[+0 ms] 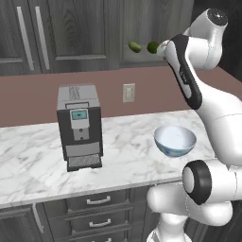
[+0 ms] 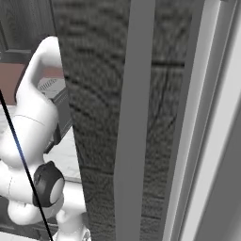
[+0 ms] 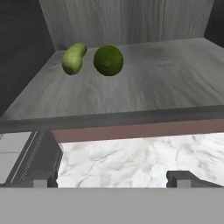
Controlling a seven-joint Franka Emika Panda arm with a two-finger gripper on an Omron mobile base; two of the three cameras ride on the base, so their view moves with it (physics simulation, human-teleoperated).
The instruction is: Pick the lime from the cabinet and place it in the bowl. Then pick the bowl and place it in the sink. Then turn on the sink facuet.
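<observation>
The lime (image 3: 108, 60) is a small dark green ball on the shelf of the open cabinet (image 3: 148, 78), beside a lighter elongated fruit (image 3: 73, 58). From the left base view the lime (image 1: 152, 47) lies just left of my raised hand, up in the cabinet (image 1: 71, 33). My gripper (image 3: 113, 180) is open. Its fingertips (image 3: 41, 181) stand wide apart in front of the shelf edge and short of the lime, with nothing between them. The bowl (image 1: 175, 140), white inside and pale blue outside, stands empty on the marble counter below my arm. The sink and sink facuet are out of view.
A dark coffee machine (image 1: 79, 126) stands on the counter (image 1: 123, 156) left of the bowl, and a wall outlet (image 1: 128, 92) sits behind it. Drawers (image 1: 99, 201) run under the counter. A cabinet door (image 2: 141, 117) hangs open close in front of the right base camera.
</observation>
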